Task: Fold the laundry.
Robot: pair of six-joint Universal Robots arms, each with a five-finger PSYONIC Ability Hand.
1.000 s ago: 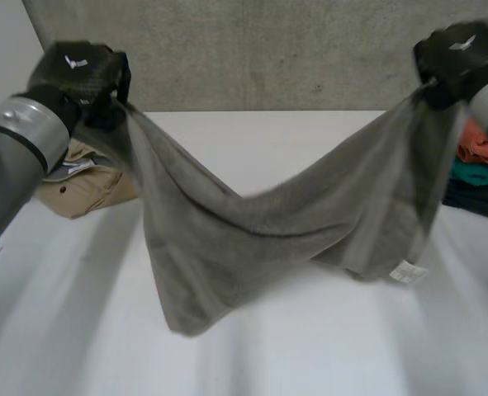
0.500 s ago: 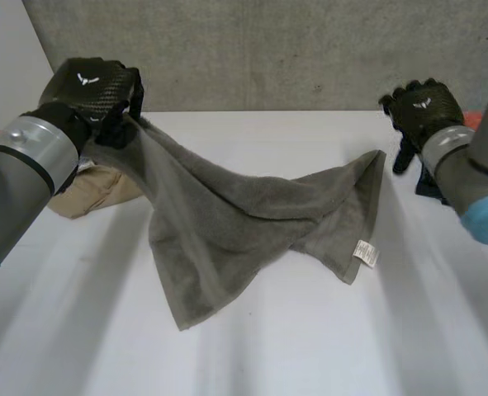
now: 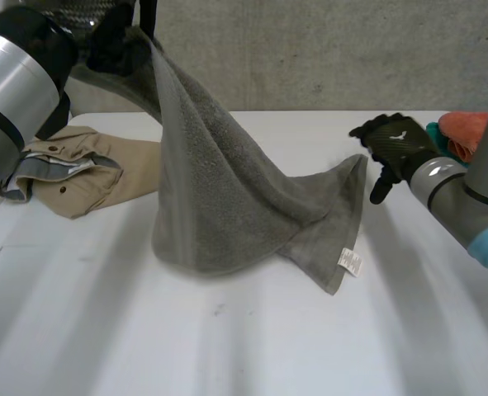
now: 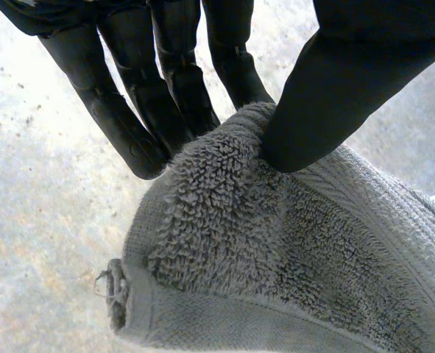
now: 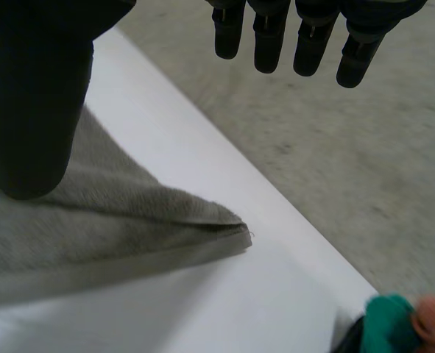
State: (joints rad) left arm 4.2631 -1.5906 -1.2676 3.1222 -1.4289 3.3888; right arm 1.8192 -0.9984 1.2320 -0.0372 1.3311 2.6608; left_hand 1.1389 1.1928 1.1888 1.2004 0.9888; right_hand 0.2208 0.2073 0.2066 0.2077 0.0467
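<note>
A grey towel [image 3: 227,206] hangs from my left hand [image 3: 111,33], raised high at the far left, and drapes down onto the white table [image 3: 252,346]. In the left wrist view the thumb [image 4: 335,95] and fingers [image 4: 165,95] pinch one corner of the towel [image 4: 276,257]. My right hand [image 3: 392,144] hovers open just right of the towel's far right corner, holding nothing. Under that hand, the right wrist view has the free towel corner [image 5: 202,228] lying on the table, below straight fingers [image 5: 305,37] and beside the thumb [image 5: 33,110]. A white label [image 3: 351,262] sits at the towel's near right corner.
A crumpled tan garment [image 3: 87,177] lies at the left of the table behind the towel. Orange and teal clothes [image 3: 462,132] are piled at the far right edge, the same teal and orange pile [image 5: 394,323] showing past the towel corner. A concrete wall [image 3: 310,49] stands behind the table.
My right hand let go of its towel corner and dropped closer to the table. My left hand rose with its corner, so the towel now hangs steeply from the left.
</note>
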